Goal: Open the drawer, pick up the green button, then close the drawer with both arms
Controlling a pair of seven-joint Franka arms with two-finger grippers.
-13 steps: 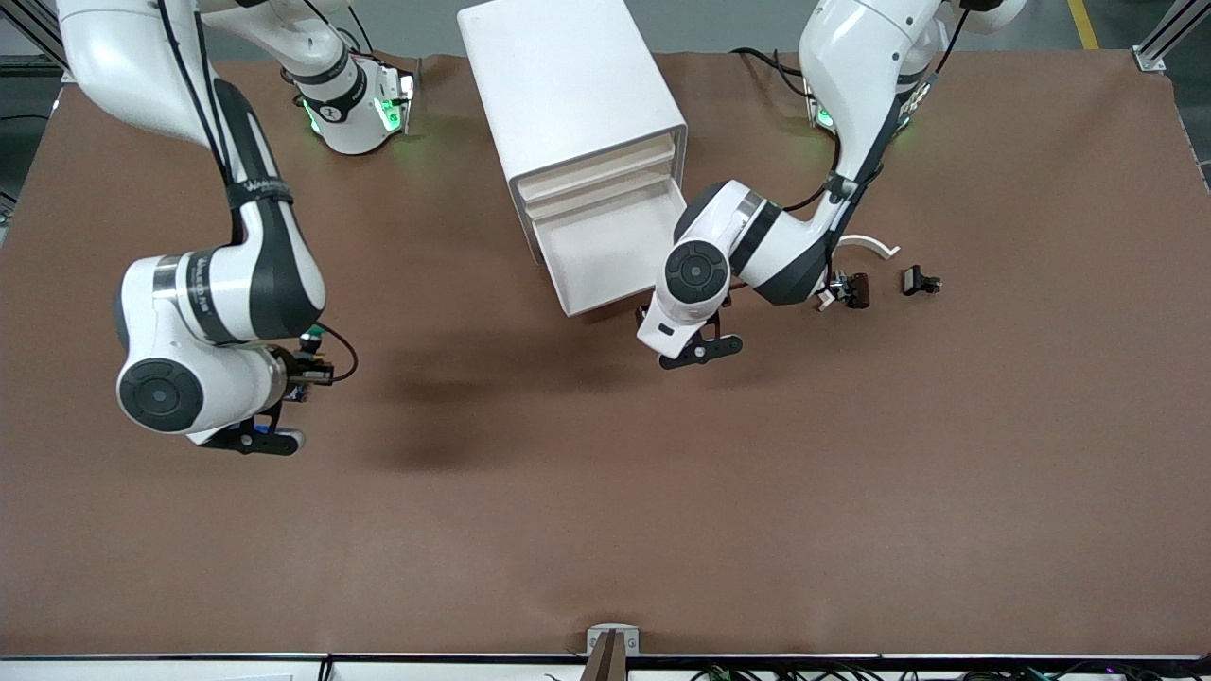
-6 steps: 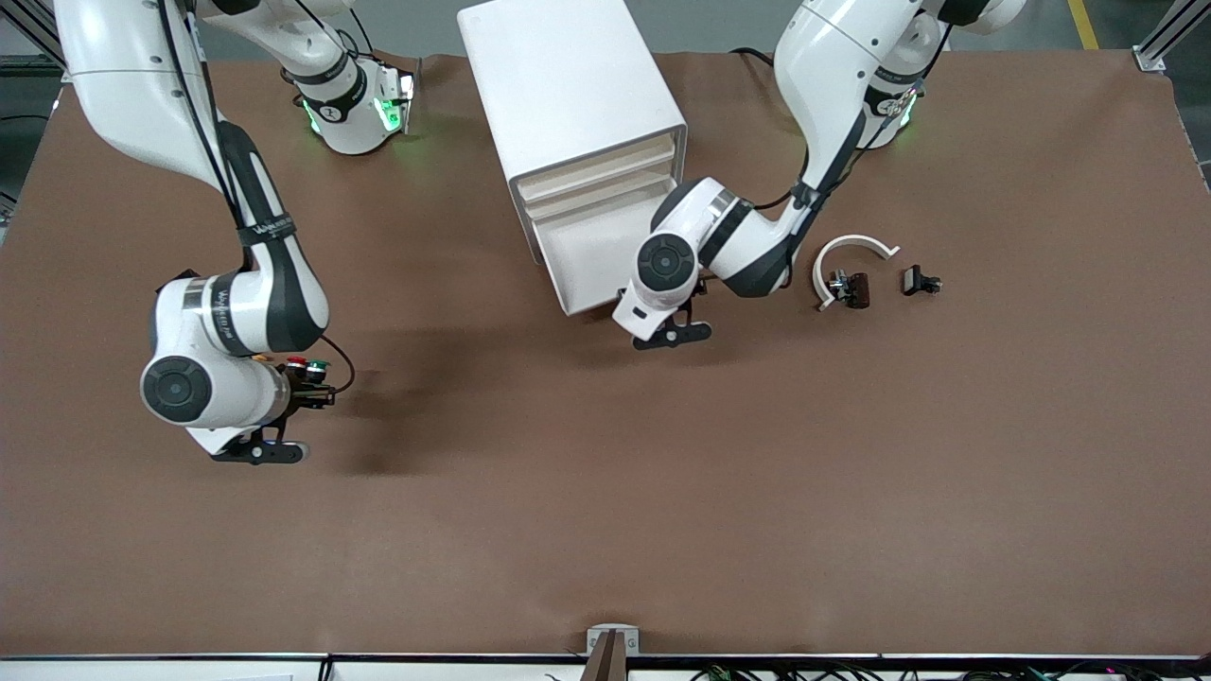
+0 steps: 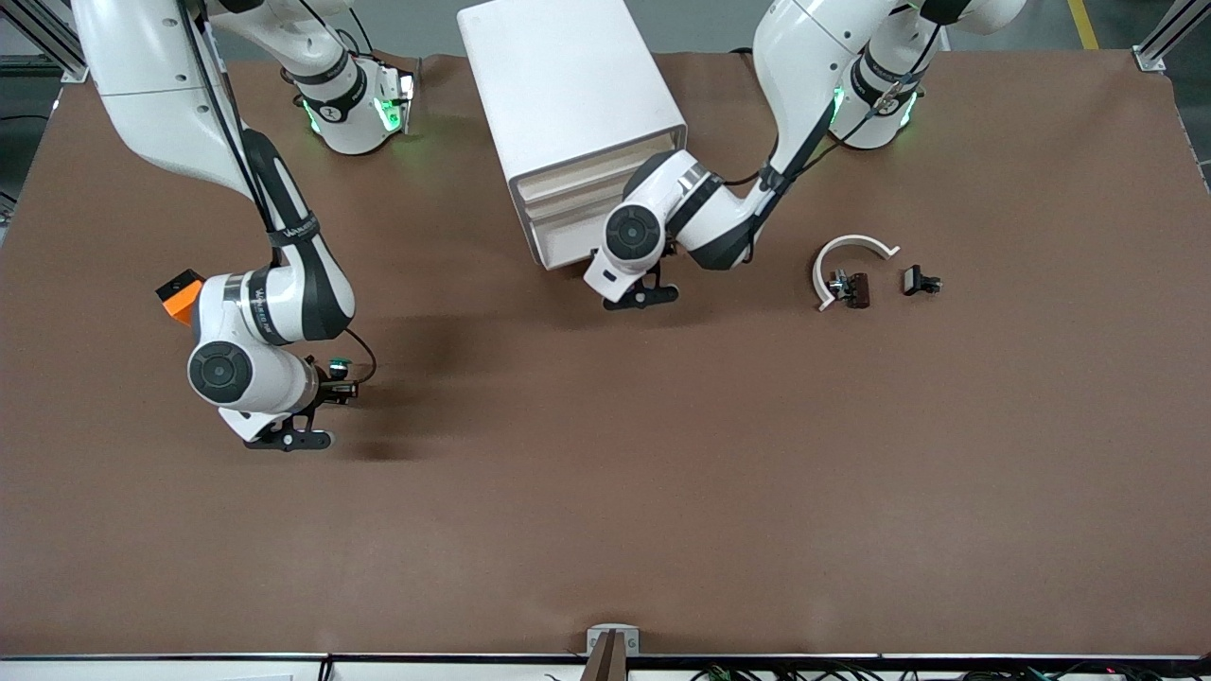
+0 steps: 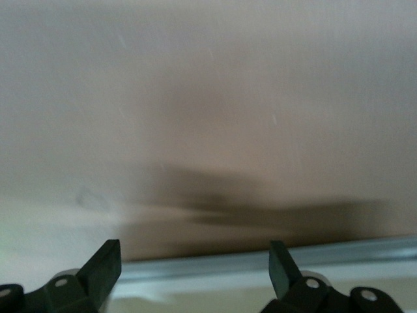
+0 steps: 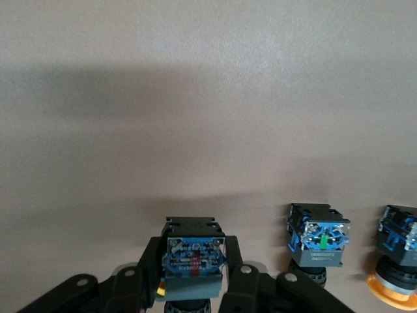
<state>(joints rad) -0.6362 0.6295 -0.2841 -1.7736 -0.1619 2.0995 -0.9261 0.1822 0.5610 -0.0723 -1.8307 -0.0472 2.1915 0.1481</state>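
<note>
My right gripper (image 3: 331,390) is low over the table toward the right arm's end and is shut on the button (image 3: 338,363), whose green cap shows at the fingers. In the right wrist view the gripper (image 5: 193,262) clamps the button's blue base (image 5: 193,254); its cap is hidden there. The drawer (image 3: 566,248) is pushed almost fully into the white cabinet (image 3: 568,85). My left gripper (image 3: 626,284), mostly hidden under its wrist, is right in front of the drawer. In the left wrist view it (image 4: 195,257) is open and empty, with a pale edge (image 4: 215,266) between the fingers.
Two more buttons stand on the table beside the held one: one with a blue base (image 5: 319,238) and one with a yellow cap (image 5: 397,277). An orange block (image 3: 180,293) lies beside the right arm. A white curved piece (image 3: 847,248) and two small black parts (image 3: 856,288) (image 3: 920,281) lie toward the left arm's end.
The left arm moved toward the cabinet and the drawer slid from well out to almost shut. The right arm came down toward the table with the button, uncovering the orange block.
</note>
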